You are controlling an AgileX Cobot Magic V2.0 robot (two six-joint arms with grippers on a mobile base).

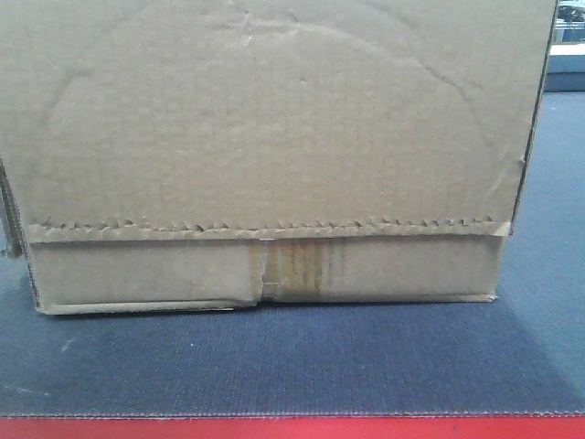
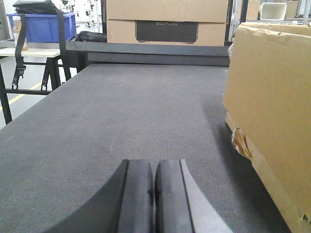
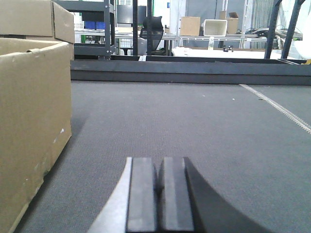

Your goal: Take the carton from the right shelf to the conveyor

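Both claws, left (image 2: 154, 194) and right (image 3: 159, 194), sit pressed together low over the conveyor (image 2: 121, 111), each holding nothing. Between them stands the carton (image 1: 265, 137), its top cut off in the front view.

At the top centre of the left wrist view, faint lettering, seemingly "ECOFLOW", is printed on the dark panel (image 2: 166, 31) of a far cardboard box (image 2: 167, 22). Nothing else can be read.
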